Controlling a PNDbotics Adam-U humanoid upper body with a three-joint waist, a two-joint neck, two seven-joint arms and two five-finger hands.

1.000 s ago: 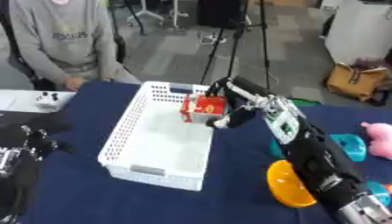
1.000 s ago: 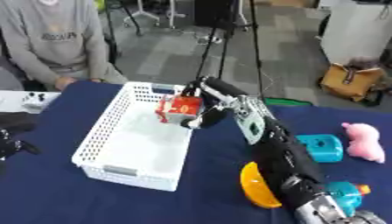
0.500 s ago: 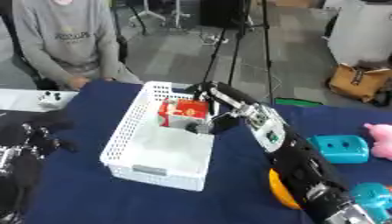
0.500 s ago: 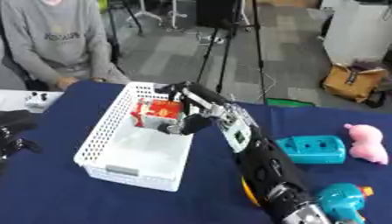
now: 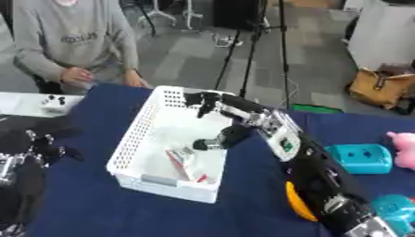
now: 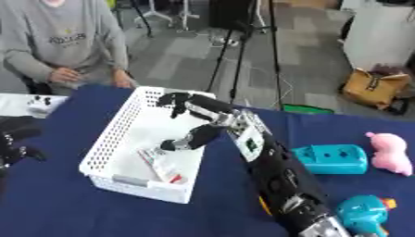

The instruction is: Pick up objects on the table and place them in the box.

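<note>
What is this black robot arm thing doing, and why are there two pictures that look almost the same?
The two pictures come from the robot's two eyes, a pair of cameras in its head looking down at a table with a blue cloth. That is why they nearly match.

The long black arm is the robot's right arm. Its right hand hangs open over a white basket, holding nothing. Inside the basket lies a small red and white packet, already put away.

Waiting on the cloth are a teal block, a pink soft toy, a teal toy with an orange bit, and something orange half hidden under the arm.

The dark shape at the picture's left edge is the robot's left hand; I can make out its spread fingers.
</note>
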